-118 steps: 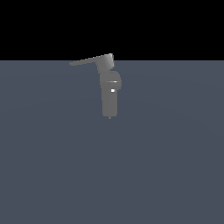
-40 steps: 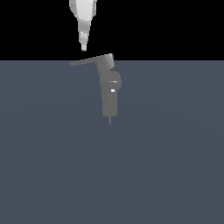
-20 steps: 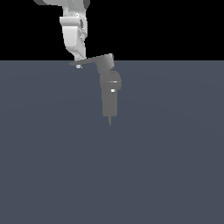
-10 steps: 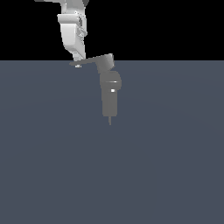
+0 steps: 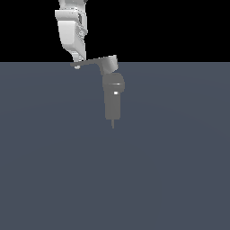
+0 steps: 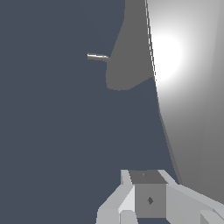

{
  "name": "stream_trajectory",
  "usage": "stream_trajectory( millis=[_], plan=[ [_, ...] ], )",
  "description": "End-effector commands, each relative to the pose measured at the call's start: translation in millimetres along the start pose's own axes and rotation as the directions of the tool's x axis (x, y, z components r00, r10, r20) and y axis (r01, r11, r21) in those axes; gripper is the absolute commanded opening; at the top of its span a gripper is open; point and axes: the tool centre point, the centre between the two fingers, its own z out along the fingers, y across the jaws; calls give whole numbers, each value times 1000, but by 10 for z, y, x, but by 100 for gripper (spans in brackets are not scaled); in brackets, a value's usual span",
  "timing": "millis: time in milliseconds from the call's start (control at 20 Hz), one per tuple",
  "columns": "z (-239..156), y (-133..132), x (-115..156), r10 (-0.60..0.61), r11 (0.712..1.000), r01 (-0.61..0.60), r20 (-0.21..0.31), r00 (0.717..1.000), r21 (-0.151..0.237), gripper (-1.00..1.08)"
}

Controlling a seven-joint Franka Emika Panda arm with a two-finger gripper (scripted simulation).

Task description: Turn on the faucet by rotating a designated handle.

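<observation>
The faucet (image 5: 113, 96) is a matte grey upright cylinder with a rounded bulge, a thin tip at its lower end and an angled head on top. The handle (image 5: 92, 62), a thin flat grey bar, sticks out from the head toward the exterior view's left. My white gripper (image 5: 77, 64) comes down from above onto the bar's outer end, fingers drawn together into one narrow tip that touches the bar. In the wrist view the handle (image 6: 188, 87) fills one side as a bright grey surface. The faucet body (image 6: 127, 57) lies beyond it, and the gripper (image 6: 140, 205) shows at the edge.
A flat dark blue-grey floor (image 5: 170, 170) spreads around the faucet, with a black background above it. Nothing else stands in view.
The gripper descended from above to the handle's outer end and moved slightly to the exterior view's left. Over the last second it has barely shifted, and the handle keeps nearly the same angle.
</observation>
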Motion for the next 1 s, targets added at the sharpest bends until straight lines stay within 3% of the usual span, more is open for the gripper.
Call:
stream_trajectory(
  millis=[0,950],
  plan=[
    [-1,77,22,3,1000,-3,-1,1000,-5,-100],
    [-4,554,7,4,1000,-4,-1,1000,-4,-100]
  ],
)
